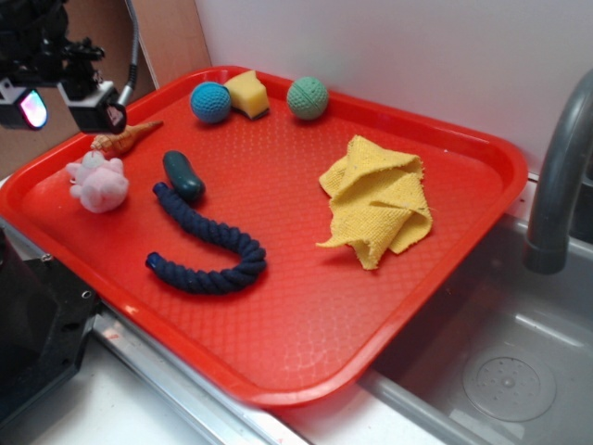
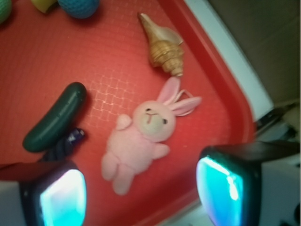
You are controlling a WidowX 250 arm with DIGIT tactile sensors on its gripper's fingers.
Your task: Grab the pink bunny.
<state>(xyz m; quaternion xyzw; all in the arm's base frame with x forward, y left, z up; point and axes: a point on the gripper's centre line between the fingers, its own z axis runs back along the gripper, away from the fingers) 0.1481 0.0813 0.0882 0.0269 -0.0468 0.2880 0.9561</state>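
Observation:
The pink bunny lies on its back on the red tray, ears pointing up-right toward the tray's rim. In the exterior view the pink bunny sits near the tray's left corner. My gripper hovers above it, open, with the bunny's legs just ahead of the gap between the two glowing fingertips. In the exterior view the gripper hangs above the bunny, near the tray's left edge. Nothing is held.
A tan spiral seashell lies just beyond the bunny's ears. A dark green pickle and a navy rope lie to its right. Blue ball, yellow sponge, green ball and yellow cloth sit farther off. A sink faucet stands right.

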